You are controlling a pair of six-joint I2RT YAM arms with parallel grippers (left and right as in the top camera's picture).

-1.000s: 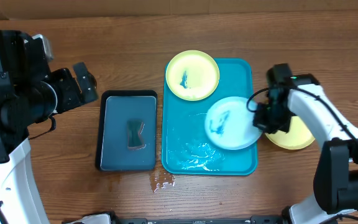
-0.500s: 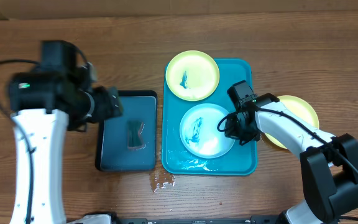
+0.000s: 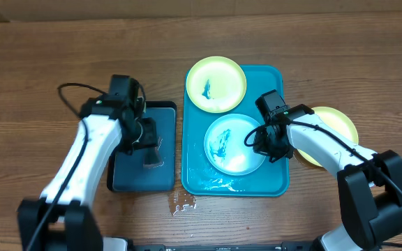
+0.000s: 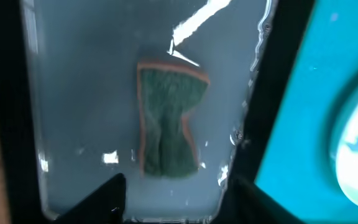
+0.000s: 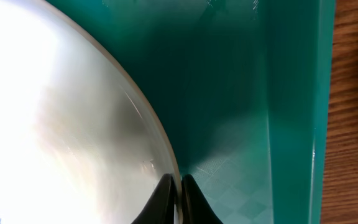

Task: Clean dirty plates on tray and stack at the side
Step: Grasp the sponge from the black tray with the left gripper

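Plates: the light blue plate [image 3: 230, 145] lies inside the teal tray [image 3: 274, 84], toward its 6 o'clock end, with a blue smear on its left half; a yellow-green plate [image 3: 216, 84], also smeared, sits at the tray's 11 o'clock corner and overlaps the rim; a second yellow-green plate [image 3: 337, 132] rests on the desk [image 3: 47, 42] just beside the tray at 3 o'clock, partly hidden by the right arm. Right claw [image 5: 174, 199]: clenched on the rim of the light blue plate at that plate's 3 o'clock edge. Left claw [image 4: 178, 198]: released, jaws apart, hanging over the black tray [image 3: 128, 174] at 9 o'clock of the teal tray, directly above the green sponge [image 4: 166, 121], which lies in what looks like shallow water; no contact with the sponge is visible. Step in hand, by judgement: fetching the sponge so that the pinned plate can be scrubbed. Next move calls for: lowering the left claw until the jaws straddle the sponge's narrow waist; closing on it; lifting clear of the black tray's rim; carrying it to the smear. The right claw's pinch should hold, so that the plate does not slide on the wet tray floor.
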